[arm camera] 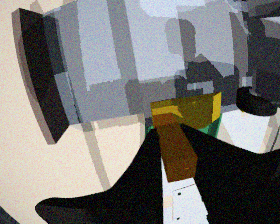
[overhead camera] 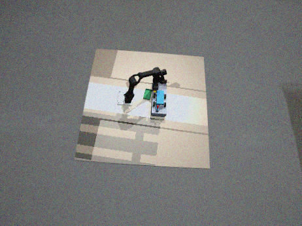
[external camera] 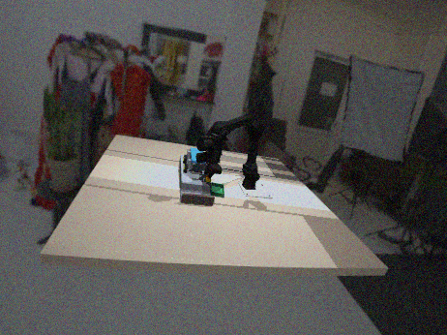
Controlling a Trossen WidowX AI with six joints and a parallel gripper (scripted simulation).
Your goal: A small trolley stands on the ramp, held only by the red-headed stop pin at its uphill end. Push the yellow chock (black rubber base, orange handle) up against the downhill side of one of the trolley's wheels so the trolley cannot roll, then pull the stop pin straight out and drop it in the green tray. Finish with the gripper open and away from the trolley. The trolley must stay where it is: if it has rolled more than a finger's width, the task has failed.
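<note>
The blue trolley (overhead camera: 160,97) (external camera: 194,155) stands on the grey ramp (overhead camera: 159,112) (external camera: 195,188) (arm camera: 100,65). The stop pin's red head (overhead camera: 157,106) shows at its uphill end; the pin is not discernible in the other views. My gripper (overhead camera: 155,87) (arm camera: 166,132) is shut on the orange handle of the yellow chock (overhead camera: 154,91) (external camera: 208,179) (arm camera: 197,112). The chock is at the ramp's tray-side edge, downhill of a dark wheel (arm camera: 255,102), with a small gap between them in the wrist view. Whether it touches the ramp, I cannot tell. Its black base is not discernible.
The green tray (overhead camera: 147,94) (external camera: 218,190) sits beside the ramp, on the arm base's side; the chock and fingers mostly cover it in the wrist view. The arm reaches around from its base (overhead camera: 129,98) (external camera: 250,180). Shadows cross the ramp and tabletop.
</note>
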